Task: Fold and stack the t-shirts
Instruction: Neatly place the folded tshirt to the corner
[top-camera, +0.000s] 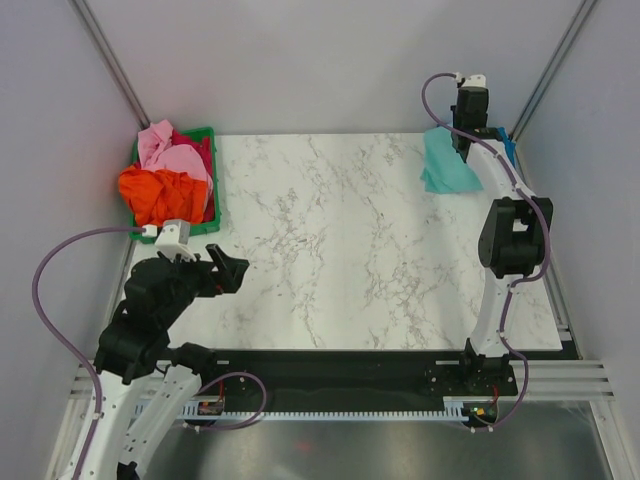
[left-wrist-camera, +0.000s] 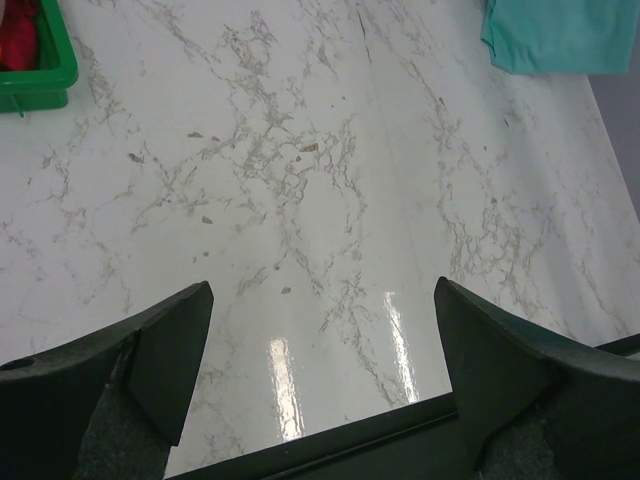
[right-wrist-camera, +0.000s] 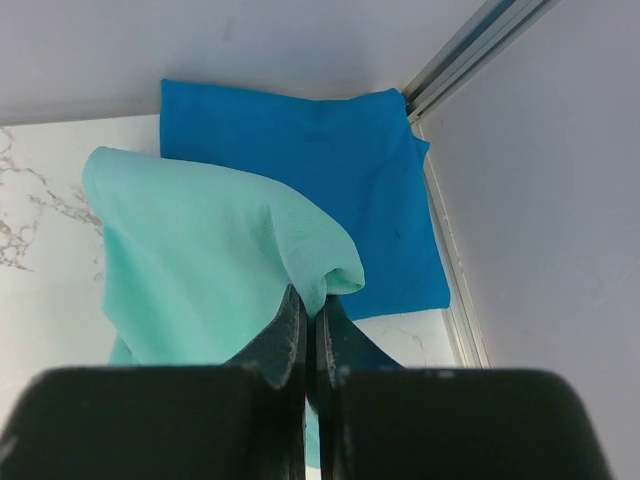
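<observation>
My right gripper is shut on a fold of the mint-teal t-shirt and holds it above the folded bright blue t-shirt at the table's far right corner. In the top view the mint-teal shirt hangs by the right gripper, and only a sliver of the blue shirt shows. Orange, pink and red t-shirts lie heaped in the crate. My left gripper is open and empty over the near left of the table; the wrist view shows bare marble between its fingers.
A green plastic crate stands at the far left corner, also seen in the left wrist view. A metal frame rail and grey walls close in the right corner. The marble table ends at a black front rail.
</observation>
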